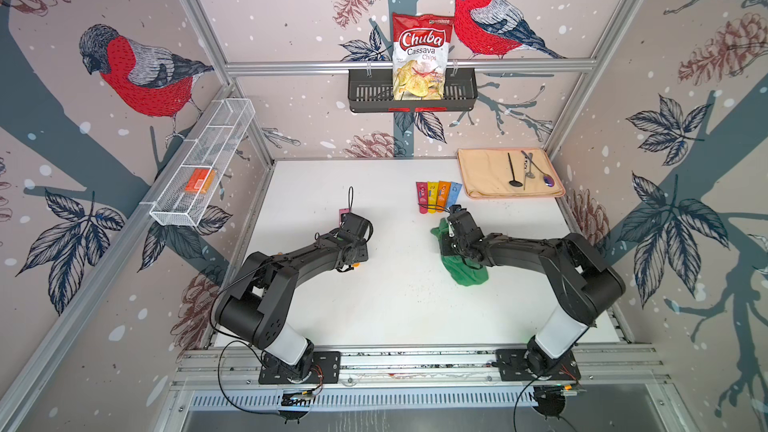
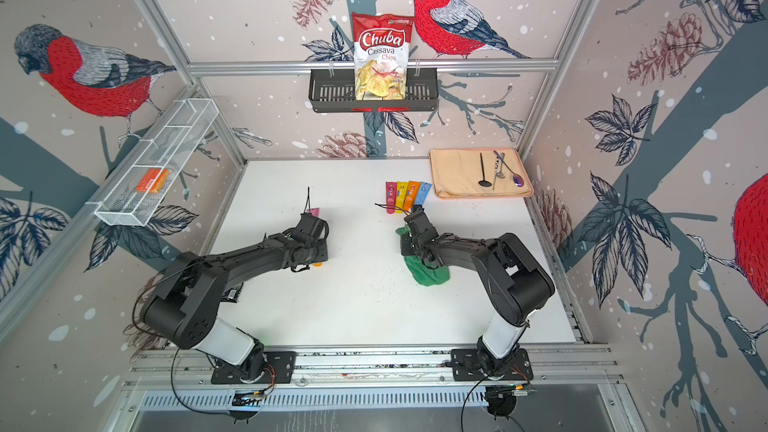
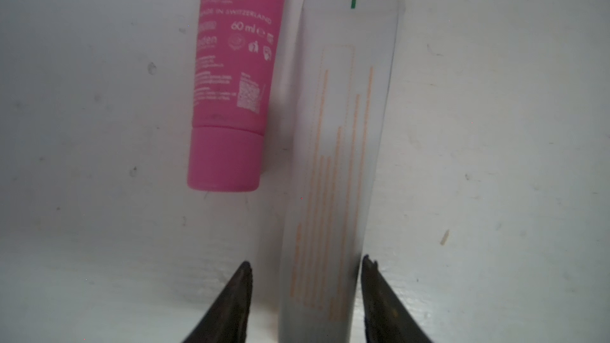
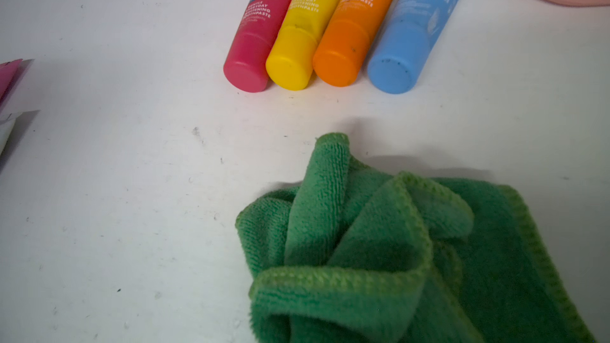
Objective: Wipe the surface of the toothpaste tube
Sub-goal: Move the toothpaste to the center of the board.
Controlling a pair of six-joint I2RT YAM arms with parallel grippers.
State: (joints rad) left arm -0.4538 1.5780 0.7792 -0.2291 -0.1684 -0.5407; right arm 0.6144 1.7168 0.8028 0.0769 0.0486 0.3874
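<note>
A white toothpaste tube (image 3: 340, 160) with orange stripes lies on the table and runs between the jaws of my left gripper (image 3: 307, 259). One fingertip (image 3: 368, 260) touches the tube's edge, while a strip of table shows between the other fingertip and the tube. A pink tube (image 3: 231, 94) lies just beside the white one and shows past the left wrist in a top view (image 1: 344, 214). My right gripper (image 1: 452, 241) sits over a bunched green cloth (image 4: 379, 242). The cloth's folds run up into the jaws and hide the fingers.
Several coloured tubes lie in a row just beyond the cloth: red (image 4: 260, 28), yellow (image 4: 303, 28), orange (image 4: 353, 21) and blue (image 4: 412, 28). At the back right a beige mat (image 1: 482, 176) carries utensils. A black basket (image 1: 361, 93) and a wire basket (image 1: 199, 172) hang on the walls.
</note>
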